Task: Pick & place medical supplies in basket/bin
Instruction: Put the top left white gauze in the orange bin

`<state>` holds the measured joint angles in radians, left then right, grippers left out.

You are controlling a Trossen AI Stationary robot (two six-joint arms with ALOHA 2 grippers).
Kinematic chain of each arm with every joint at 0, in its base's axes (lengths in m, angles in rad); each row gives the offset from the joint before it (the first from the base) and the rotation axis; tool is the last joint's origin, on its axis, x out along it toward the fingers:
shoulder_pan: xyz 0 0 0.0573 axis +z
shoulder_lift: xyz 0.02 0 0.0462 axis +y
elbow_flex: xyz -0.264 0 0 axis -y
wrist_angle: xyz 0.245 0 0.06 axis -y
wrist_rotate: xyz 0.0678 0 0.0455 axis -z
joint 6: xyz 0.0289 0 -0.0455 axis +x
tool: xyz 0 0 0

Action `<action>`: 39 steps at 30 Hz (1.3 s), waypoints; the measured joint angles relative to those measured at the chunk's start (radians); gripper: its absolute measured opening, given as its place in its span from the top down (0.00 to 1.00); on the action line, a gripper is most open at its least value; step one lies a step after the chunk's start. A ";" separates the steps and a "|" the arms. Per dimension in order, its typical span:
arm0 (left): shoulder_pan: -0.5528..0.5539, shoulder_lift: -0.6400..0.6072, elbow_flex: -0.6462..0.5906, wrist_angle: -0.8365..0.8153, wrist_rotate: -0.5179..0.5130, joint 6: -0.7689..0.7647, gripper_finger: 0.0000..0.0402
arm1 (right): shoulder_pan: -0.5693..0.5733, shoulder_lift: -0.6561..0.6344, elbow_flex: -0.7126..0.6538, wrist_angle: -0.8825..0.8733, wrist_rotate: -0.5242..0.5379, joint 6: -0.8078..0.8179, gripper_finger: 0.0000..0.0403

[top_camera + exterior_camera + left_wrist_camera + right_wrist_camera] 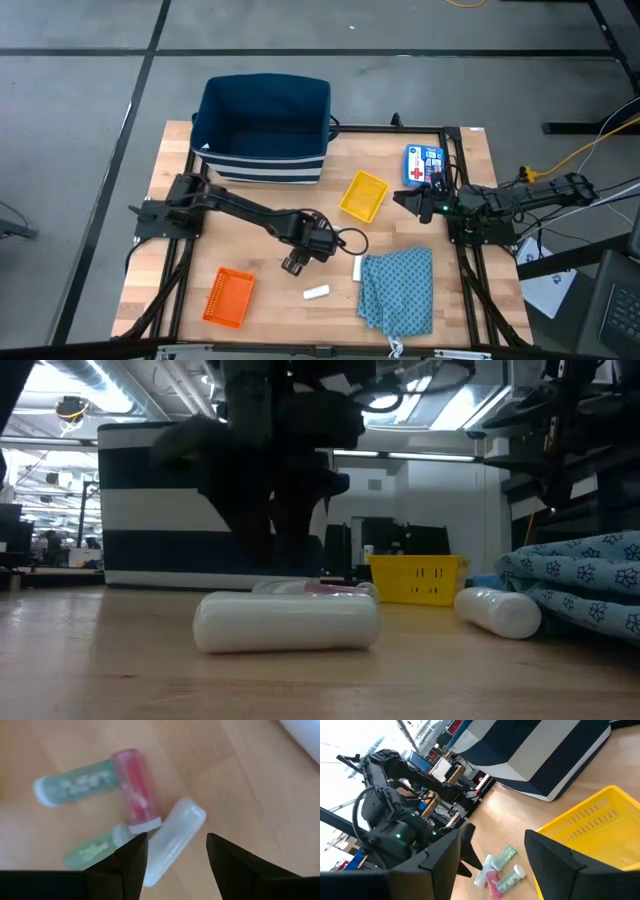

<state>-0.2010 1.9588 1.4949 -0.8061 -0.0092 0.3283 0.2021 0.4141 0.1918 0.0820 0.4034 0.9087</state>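
Observation:
Several tiny tubes lie in a cluster on the wood in the left wrist view: a green one (75, 783), a pink-red one (135, 787), a second green one (95, 851) and a clear whitish one (175, 840). My left gripper (176, 851) is open just above them at mid-table (295, 262), one finger on either side of the clear tube. Two white rolls (316, 292) (357, 268) and the teal patterned cloth (398, 288) lie flat near the front edge. My right gripper (492, 840) waits open by the right edge (415, 200).
The navy striped basket (265, 125) stands at the far edge, a yellow tray (362, 195) right of centre, an orange tray (228, 297) front left, and a blue first-aid packet (424, 165) far right. Bare wood lies between the basket and the left arm.

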 joint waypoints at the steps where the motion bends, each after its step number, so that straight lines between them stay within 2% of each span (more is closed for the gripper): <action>1: 0.001 0.006 0.000 -0.001 0.011 0.017 0.51 | -0.002 0.000 0.000 0.000 0.000 0.002 0.44; 7: 0.002 0.045 0.000 -0.007 0.036 0.095 0.51 | -0.018 0.000 0.000 0.000 0.000 0.010 0.44; 15: 0.014 0.072 0.000 -0.052 0.028 0.058 0.52 | -0.037 0.000 0.000 0.000 -0.001 0.005 0.44; 19: 0.020 0.072 0.000 -0.098 0.049 -0.033 0.62 | -0.043 0.000 0.000 -0.001 -0.001 -0.009 0.44; 24: 0.027 0.071 0.000 -0.142 0.178 -0.190 0.80 | -0.055 0.000 0.000 -0.001 -0.001 -0.029 0.44; 28: 0.027 0.066 0.000 -0.145 0.272 -0.351 0.89 | -0.069 0.000 0.000 -0.001 -0.001 -0.030 0.44; 32: 0.027 0.037 0.000 -0.145 0.335 -0.479 0.89 | -0.079 0.000 0.000 -0.001 -0.001 -0.034 0.44; 39: 0.040 -0.084 0.000 -0.145 0.305 -0.657 0.86 | -0.084 0.000 0.000 -0.001 -0.005 -0.035 0.44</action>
<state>-0.1608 1.8745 1.4952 -0.9512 0.2957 -0.3284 0.1177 0.4141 0.1920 0.0814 0.3987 0.8738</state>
